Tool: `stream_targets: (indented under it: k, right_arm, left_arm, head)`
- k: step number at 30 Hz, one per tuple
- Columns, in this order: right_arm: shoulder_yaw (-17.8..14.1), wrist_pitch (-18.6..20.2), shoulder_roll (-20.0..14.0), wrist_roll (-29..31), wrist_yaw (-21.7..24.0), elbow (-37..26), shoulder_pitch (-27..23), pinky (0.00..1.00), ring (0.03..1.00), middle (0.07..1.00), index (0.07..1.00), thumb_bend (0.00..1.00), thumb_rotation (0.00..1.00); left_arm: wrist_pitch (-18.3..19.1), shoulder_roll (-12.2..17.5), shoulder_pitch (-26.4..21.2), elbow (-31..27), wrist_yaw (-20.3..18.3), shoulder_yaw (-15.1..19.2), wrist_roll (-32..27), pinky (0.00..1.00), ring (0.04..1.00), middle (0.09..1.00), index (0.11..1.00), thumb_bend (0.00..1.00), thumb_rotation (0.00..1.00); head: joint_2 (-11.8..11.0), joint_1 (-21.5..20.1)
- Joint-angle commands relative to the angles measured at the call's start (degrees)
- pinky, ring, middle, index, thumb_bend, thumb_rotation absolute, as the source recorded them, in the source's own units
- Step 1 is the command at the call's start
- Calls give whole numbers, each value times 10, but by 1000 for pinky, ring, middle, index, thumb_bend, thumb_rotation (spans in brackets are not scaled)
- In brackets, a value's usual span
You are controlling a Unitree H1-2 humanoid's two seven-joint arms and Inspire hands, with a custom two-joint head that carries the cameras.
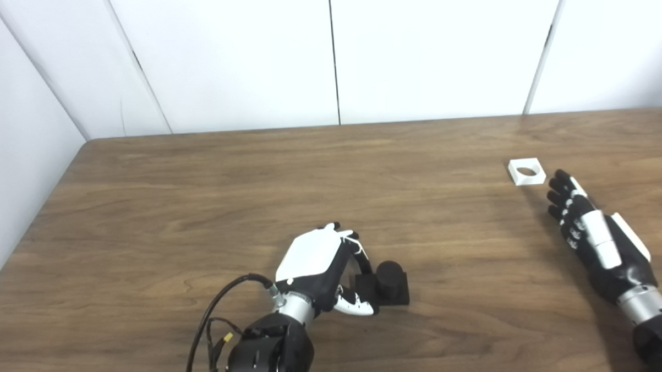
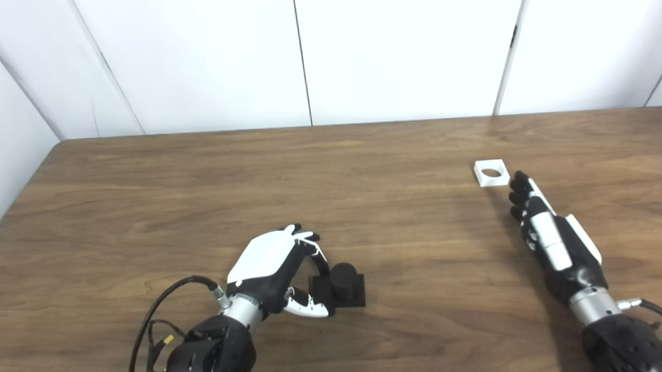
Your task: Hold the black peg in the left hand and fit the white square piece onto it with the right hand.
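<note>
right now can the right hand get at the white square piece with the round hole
Probably yes. The right hand lies open, its fingertips just short of the white square piece with the round hole, which sits flat on the wooden table with nothing between them.

Black-and-white robot hand (image 1: 317, 263), silver wrist
</note>
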Motion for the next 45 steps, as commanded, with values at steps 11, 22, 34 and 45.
stream_targets:
  k: [11,22,34,45]
  right_arm:
    - [40,3,-41,-154,-20,-26,-37,952,975,986,976,598,680]
    - [59,26,-61,-246,-22,-41,-70,941,987,981,966,700,683]
    - [65,35,-98,-276,6,-36,-117,963,1000,976,962,713,602]
    - [77,47,-118,-309,34,-20,-163,969,1000,982,952,727,533]
  left_arm:
    - [1,-1,-3,-1,23,5,10,1000,1000,893,487,523,54]
    - [0,6,2,-6,22,11,2,1000,1000,906,487,523,55]
    - [1,9,2,-6,19,12,6,1000,1000,905,487,523,55]
    - [3,10,3,-8,16,15,6,1000,1000,910,487,523,54]
  head:
    - [-5,-19]
    - [-14,-34]
    - [-17,-45]
    - [-18,-49]
